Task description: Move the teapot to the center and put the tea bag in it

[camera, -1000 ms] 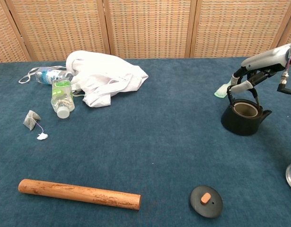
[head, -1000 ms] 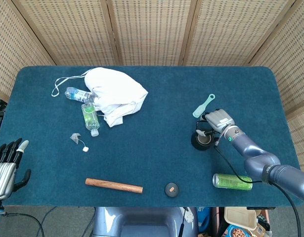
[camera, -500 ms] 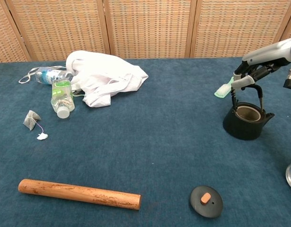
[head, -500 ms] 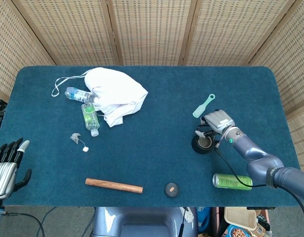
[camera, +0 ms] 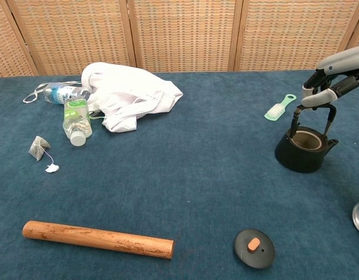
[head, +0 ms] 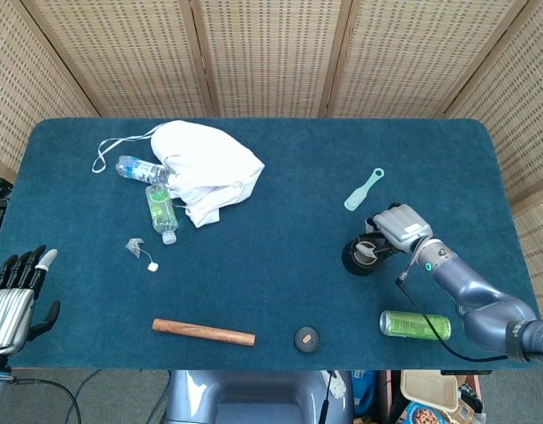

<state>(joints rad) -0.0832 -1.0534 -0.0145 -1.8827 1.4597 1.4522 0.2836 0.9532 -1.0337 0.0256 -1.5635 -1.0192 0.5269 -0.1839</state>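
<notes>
Apparently unreadable: green bottle [head: 160, 209] label, can [head: 415, 324] print.

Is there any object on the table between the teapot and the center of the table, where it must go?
Nothing visible stands in that path. From the teapot, with the right hand at its handle, bare blue table stretches toward the center. The lid and wooden stick lie nearer the front edge, the green brush farther back.

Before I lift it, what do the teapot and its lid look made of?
Teapot: dull black, thick-walled with a thick bail handle, so probably cast iron, though dark ceramic is possible. Lid: the same matte black, flat disc, with an orange-brown knob that looks like wood or plastic.
</notes>
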